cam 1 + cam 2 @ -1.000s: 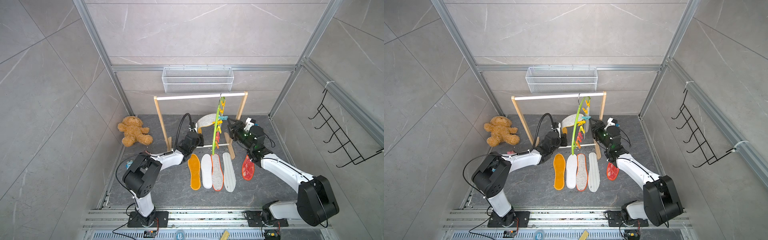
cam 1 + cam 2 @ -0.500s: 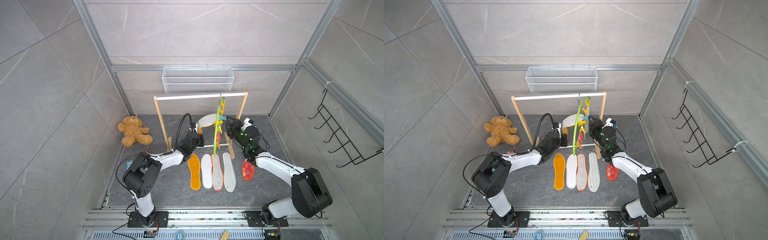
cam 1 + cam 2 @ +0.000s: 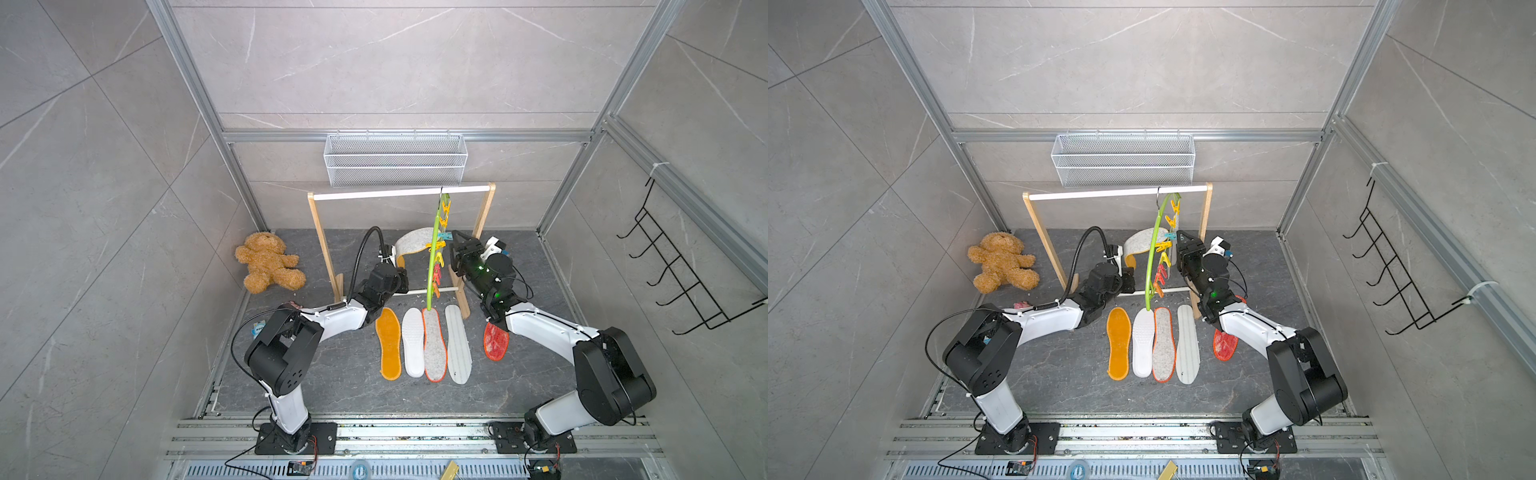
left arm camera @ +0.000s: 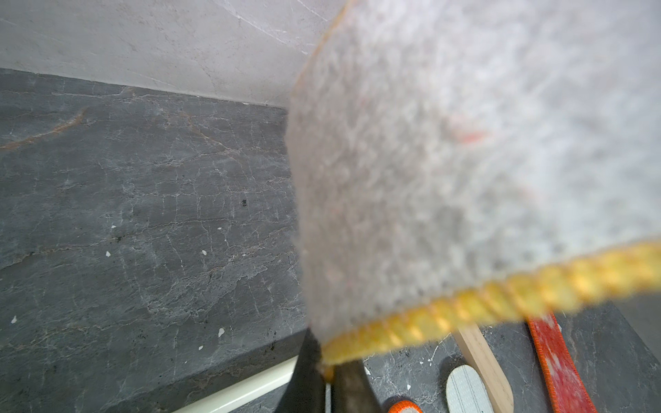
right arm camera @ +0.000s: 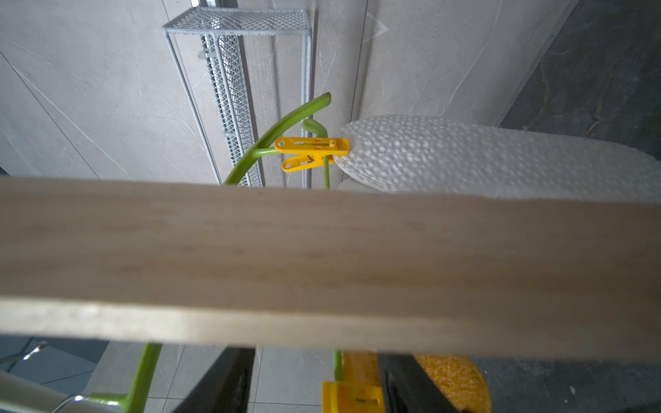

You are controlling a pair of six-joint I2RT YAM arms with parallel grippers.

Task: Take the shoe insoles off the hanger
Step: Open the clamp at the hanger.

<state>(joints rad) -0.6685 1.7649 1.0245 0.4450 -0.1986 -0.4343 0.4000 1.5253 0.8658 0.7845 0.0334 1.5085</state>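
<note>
- The right gripper [image 3: 456,243] has moved in over the last second and now sits just beside the hanger [image 3: 431,266], on the side away from the left arm
- Its jaws are spread, and in the right wrist view a yellow clip [image 5: 352,393] of the hanger sits between them, seemingly not yet squeezed
- A post of the wooden rack [image 5: 322,257] that carries the hanger crosses most of that view
- The left gripper [image 4: 327,372] has not moved; it is pressed together on the yellow-stitched rim of the felt insole [image 3: 409,243], on the other side of the hanger
- The felt insole arches from that grip across to the hanger, where its far end meets the clips, so it looks attached
- Five insoles lie flat on the bench [image 3: 332,374] by the hanger's lower tip: the orange-yellow insole [image 3: 388,345], white insole [image 3: 412,343], orange-rimmed insole [image 3: 434,347] and striped insole [image 3: 457,347] in a row, with the red mesh insole [image 3: 496,340] set apart under the right arm
- The right wrist view also shows a pale dimpled insole [image 5: 465,157] held by a clip on the hanger; I cannot tell whether it is the felt one's other face
- My reading: the right gripper is lined up to pinch a clip open so the left can pull the felt insole free
</note>
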